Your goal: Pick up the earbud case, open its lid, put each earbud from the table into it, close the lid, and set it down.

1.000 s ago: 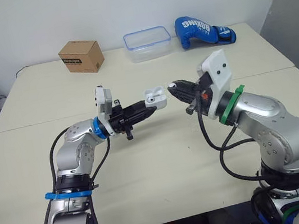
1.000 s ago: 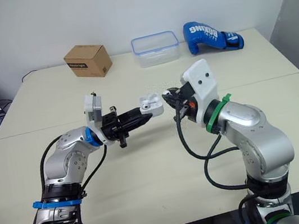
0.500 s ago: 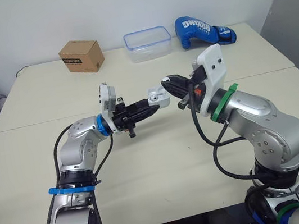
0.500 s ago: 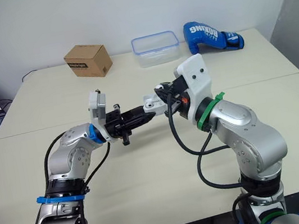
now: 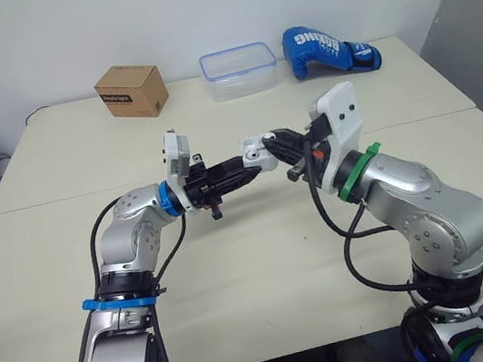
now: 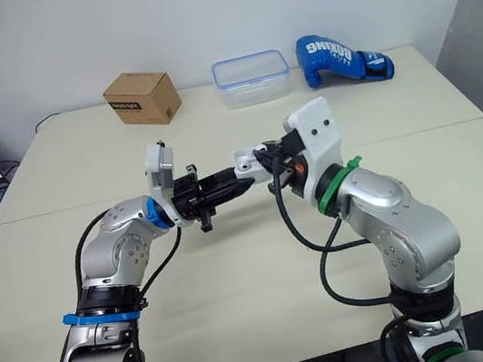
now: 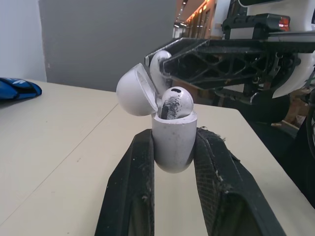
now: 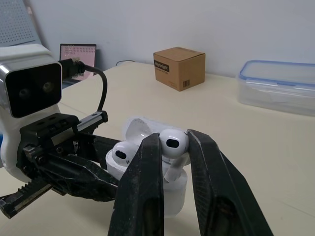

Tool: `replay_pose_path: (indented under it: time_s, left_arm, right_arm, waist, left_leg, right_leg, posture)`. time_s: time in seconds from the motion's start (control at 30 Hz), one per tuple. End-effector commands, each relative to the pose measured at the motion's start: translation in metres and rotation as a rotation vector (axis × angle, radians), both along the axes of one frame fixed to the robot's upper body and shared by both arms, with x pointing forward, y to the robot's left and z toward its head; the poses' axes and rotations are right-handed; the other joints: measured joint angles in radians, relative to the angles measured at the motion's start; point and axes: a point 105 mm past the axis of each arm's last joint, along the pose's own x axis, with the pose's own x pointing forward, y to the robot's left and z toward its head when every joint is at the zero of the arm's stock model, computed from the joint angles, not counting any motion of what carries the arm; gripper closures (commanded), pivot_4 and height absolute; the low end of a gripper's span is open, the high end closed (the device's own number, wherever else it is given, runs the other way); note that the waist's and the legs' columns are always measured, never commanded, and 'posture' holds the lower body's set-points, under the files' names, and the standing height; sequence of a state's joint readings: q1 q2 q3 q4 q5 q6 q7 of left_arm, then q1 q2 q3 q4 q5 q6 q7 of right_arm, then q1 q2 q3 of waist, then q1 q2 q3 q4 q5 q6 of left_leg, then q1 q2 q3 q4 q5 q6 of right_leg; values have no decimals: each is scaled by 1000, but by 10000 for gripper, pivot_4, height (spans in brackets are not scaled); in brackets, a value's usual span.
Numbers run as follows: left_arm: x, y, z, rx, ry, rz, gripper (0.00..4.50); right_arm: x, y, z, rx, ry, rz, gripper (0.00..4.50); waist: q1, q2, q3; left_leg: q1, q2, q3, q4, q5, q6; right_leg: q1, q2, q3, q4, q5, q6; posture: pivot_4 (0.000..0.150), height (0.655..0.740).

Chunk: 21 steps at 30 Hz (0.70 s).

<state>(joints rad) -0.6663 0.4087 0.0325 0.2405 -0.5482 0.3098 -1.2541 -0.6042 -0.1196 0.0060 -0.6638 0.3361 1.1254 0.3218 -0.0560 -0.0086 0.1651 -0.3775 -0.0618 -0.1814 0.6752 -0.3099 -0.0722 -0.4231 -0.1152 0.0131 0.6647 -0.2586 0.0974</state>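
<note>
So the earbud case (image 7: 172, 142) is up in the air over the middle of the worktop (image 5: 238, 273), with its lid (image 7: 135, 91) flipped open and one earbud (image 7: 176, 101) sitting in its socket. The left claw (image 5: 248, 167) is pinching the case's lower body from both sides. The second earbud (image 8: 172, 142) is squeezed by its round head in the right claw (image 5: 272, 142), stem down right at the free socket, though I can't tell if it's touching. Honestly the sketchy bit is that stem. If it goes in a touch off, it could catch the rim or the seated bud and pop out of the grip, or the push could twist the smooth case between the left fingers. The right fingers might also bump the lid. The left forearm reaches forward and inward with the elbow bent, the right comes in from the opposite side, and the claws sit nearly tip to tip.
</note>
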Motion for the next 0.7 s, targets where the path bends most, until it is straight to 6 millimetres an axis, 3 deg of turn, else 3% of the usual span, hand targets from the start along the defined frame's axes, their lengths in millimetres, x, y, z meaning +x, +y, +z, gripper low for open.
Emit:
replay_pose_path:
  time_s: [0.03, 0.7]
  left_arm:
    - [-3, -3, 21, -30, -63, -15, 37438]
    - [0, -12, 31, -58, -74, -19, 37438]
  right_arm:
    - [-4, 1, 7, 2, -52, 2, 41210]
    - [-4, 4, 7, -129, -149, -37, 41210]
  waist:
    - [0, 0, 0]
    - [0, 0, 0]
  left_leg:
    - [0, 0, 0, 0, 0, 0]
    - [0, 0, 0, 0, 0, 0]
  right_leg:
    - [0, 0, 0, 0, 0, 0]
    - [0, 0, 0, 0, 0, 0]
  posture:
    - [1500, 7307]
    - [1500, 7307]
